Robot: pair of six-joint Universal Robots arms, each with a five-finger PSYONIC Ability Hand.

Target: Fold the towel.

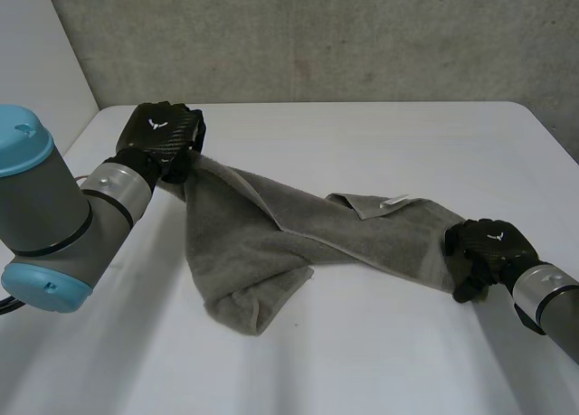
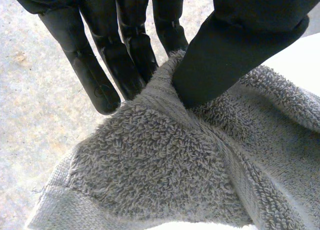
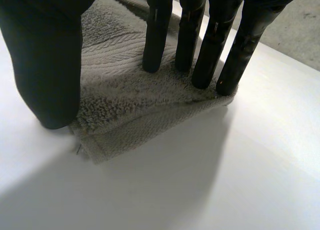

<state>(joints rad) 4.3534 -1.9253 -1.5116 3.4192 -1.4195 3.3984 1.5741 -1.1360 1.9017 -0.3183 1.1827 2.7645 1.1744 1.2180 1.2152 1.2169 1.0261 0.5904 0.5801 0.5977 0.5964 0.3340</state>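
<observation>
Left hand [image 1: 163,135]: thumb and fingers pinch towel [image 1: 262,234] at one gathered end, lifted off tabletop [image 1: 380,343]. Towel runs twisted across tabletop to right hand [image 1: 484,245]: straight fingers [image 3: 156,44] press other end flat, thumb at its edge.

Head view: left hand [image 1: 161,133], near the tabletop's [image 1: 380,352] far left corner, shows its back only. It covers its own fingers and the towel [image 1: 253,243] corner under it. Right hand [image 1: 488,243], by the right edge, hides the towel's end and its own fingertips. White tag [image 1: 395,200] on towel is too small to read. Left arm [image 1: 54,216] and right arm [image 1: 554,308] are cut by the picture edges, as is the tabletop's near edge. Left wrist view: thumb covers part of the towel fold, palm cut off. Right wrist view: thumb tip hides the towel's edge; under or beside it, cannot tell.
</observation>
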